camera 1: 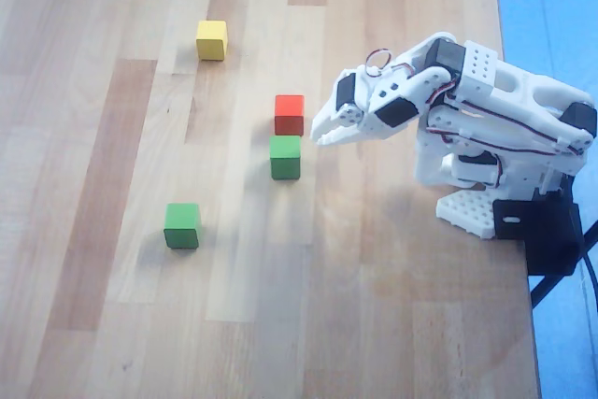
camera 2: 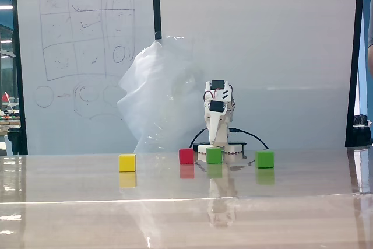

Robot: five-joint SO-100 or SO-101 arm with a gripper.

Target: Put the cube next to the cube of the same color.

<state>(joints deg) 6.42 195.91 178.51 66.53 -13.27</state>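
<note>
While the white two-finger gripper (camera 1: 322, 135) hangs with its fingertips seemingly together and holding nothing, near the worktop's middle in the overhead view, one small green wooden cube (camera 1: 285, 157) sits just beside it, touching or nearly touching a small red wooden cube (camera 1: 290, 114). Its twin, the other small green wooden cube (camera 1: 182, 225), stands apart toward the lower left. The block looks light, rigid and flat-faced, best pinched across two free opposite sides, since the red neighbour crowds one face; a small yellow wooden cube (camera 1: 212, 40) near the top edge stands clear.
</note>
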